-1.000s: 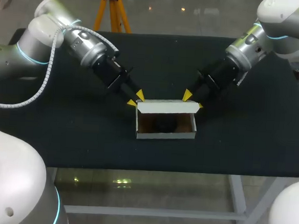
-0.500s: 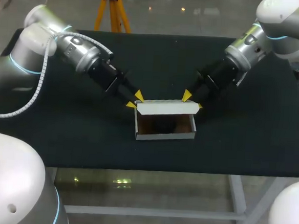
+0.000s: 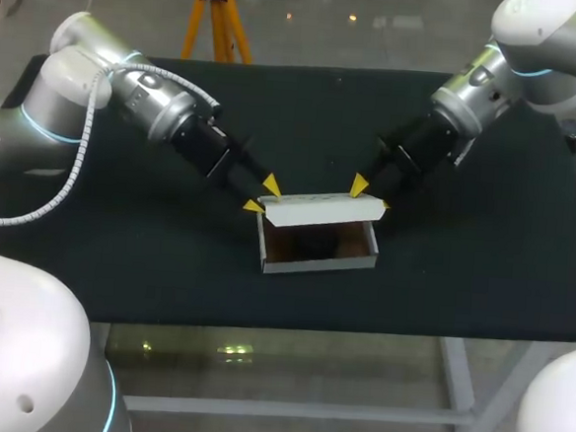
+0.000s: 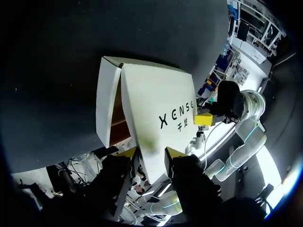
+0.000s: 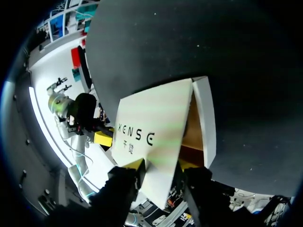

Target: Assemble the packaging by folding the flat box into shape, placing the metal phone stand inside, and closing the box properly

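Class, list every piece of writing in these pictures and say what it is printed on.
box lid: one line of dark capital letters, a brand mark, so not quoted.
Under it: two smaller characters, too small to read surely.
Head view: the print is only faint specks.

A small white cardboard box [image 3: 319, 261] sits upright near the middle of the black counter [image 3: 117, 263], long side facing the front edge. It is folded into shape, with four walls standing and a brown inside. Its top is only partly covered. The long white lid [image 3: 323, 209], hinged at the back wall, leans forward over the opening at a slant, with dark print on its outer face. The left hand [image 3: 261, 194] clasps the lid's left end, and the right hand [image 3: 371, 195] clasps its right end. A dark object [image 3: 308, 239] lies in the shaded interior, too dim to make out.
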You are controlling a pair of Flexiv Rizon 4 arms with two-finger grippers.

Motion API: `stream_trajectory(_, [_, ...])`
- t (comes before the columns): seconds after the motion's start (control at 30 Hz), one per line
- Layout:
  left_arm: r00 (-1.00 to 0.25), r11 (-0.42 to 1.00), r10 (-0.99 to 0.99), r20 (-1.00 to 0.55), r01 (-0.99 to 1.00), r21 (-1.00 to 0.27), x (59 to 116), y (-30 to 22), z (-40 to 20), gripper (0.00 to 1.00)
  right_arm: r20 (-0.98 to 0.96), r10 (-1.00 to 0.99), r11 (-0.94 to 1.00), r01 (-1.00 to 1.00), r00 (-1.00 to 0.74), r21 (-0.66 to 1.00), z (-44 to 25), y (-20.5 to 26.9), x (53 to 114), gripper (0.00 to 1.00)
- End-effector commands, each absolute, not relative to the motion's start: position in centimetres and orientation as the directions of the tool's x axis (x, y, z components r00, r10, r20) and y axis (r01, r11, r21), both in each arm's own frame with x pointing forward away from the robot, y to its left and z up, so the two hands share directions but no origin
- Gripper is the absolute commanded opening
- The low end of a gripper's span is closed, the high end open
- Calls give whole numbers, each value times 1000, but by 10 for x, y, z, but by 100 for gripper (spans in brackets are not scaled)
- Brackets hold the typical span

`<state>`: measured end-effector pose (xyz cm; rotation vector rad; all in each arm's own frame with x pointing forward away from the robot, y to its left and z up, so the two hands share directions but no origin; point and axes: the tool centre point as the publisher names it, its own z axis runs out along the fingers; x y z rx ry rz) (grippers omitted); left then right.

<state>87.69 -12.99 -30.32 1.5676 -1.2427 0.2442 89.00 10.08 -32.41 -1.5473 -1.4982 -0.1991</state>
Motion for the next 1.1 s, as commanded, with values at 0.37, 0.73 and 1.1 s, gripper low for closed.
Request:
stream_trajectory(0.37, [441,113,-588,678,-785,609,889,-137,-310,31,674,700,190,848,236,-494,-326,108,888,45])
stream_trajectory(0.73, [424,106,-599,679,-799,592,880,-135,-316,27,673,701,192,846,237,-497,-335,101,884,45])
stream_trajectory(1.1, [408,94,-607,681,-815,572,875,-129,-318,31,658,719,192,845,225,-499,-339,95,880,47])
